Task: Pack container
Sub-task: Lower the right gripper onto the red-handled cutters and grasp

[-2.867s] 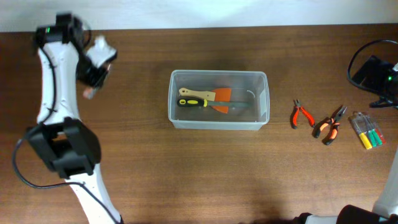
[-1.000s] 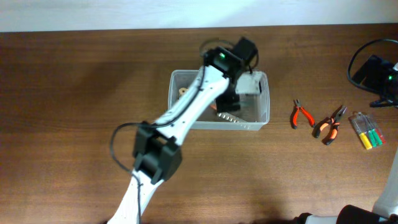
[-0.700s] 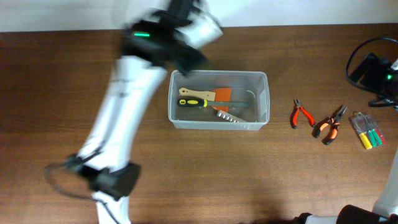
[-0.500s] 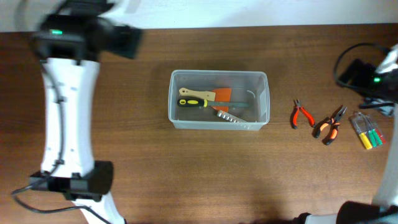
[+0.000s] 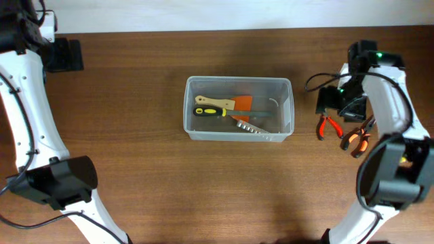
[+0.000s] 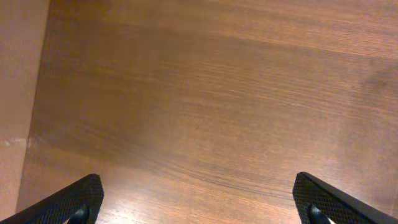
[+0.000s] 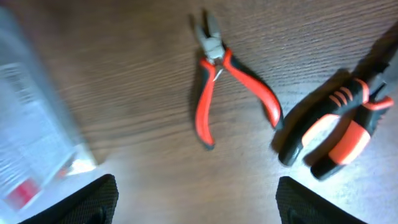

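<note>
**Wide-open grippers flank a part-packed tool box**

A clear plastic container (image 5: 237, 136) sits mid-table on the wooden table (image 5: 135, 156). The left gripper (image 6: 199, 200) hangs over bare wood at the far left corner, fingers spread wide and empty. The right gripper (image 7: 198, 196), equally wide and empty, hovers above red-handled pliers (image 7: 213, 51) just right of the container, black-and-orange pliers (image 7: 339, 127) beside them. A yellow-handled screwdriver (image 5: 211, 112) lies inside the container.

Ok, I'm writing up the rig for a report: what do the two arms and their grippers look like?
Both are slim white tubes joined by bulky black joints, with thin black cable trailing along them. The right arm shows a small green light near its wrist; the left arm shows none here. The fingers are plain black wedges without visible markings.
</note>
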